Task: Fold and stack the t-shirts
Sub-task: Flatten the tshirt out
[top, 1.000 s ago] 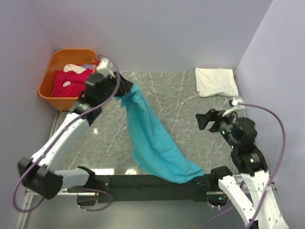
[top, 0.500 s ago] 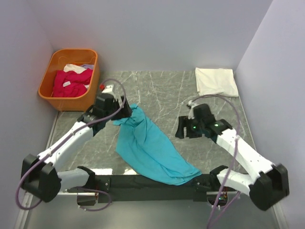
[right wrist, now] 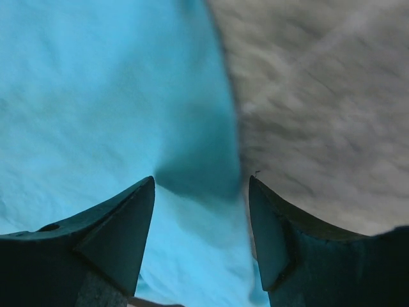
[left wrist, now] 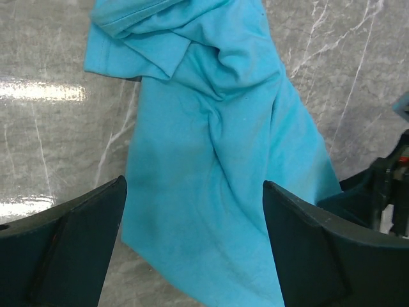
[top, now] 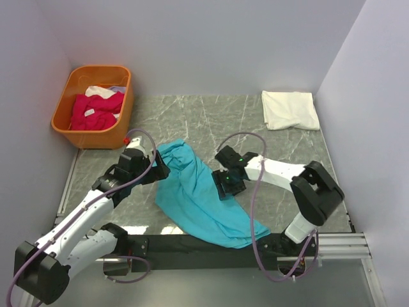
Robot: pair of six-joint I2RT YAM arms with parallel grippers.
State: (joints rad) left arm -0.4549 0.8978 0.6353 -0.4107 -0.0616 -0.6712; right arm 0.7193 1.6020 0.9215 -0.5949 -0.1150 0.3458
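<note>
The turquoise t-shirt [top: 198, 198] lies crumpled in a long diagonal strip on the marble table, its lower end hanging over the near edge. My left gripper [top: 160, 171] is open at the shirt's upper left end; in the left wrist view [left wrist: 193, 185] the cloth [left wrist: 211, 160] lies between and beyond the fingers. My right gripper [top: 225, 185] is open over the shirt's right edge, and the right wrist view [right wrist: 201, 182] shows that edge [right wrist: 128, 96] between the jaws. A folded white t-shirt [top: 291, 109] lies at the back right. Magenta t-shirts [top: 96, 110] sit in the basket.
The orange plastic basket [top: 75, 132] stands at the back left against the wall. Bare marble table [top: 281, 153] lies between the turquoise shirt and the white one. Walls close in on the left, back and right.
The left gripper lowered the turquoise shirt onto the table, let go and drew back toward the near side. The right arm swung left across the table to the shirt's right edge.
</note>
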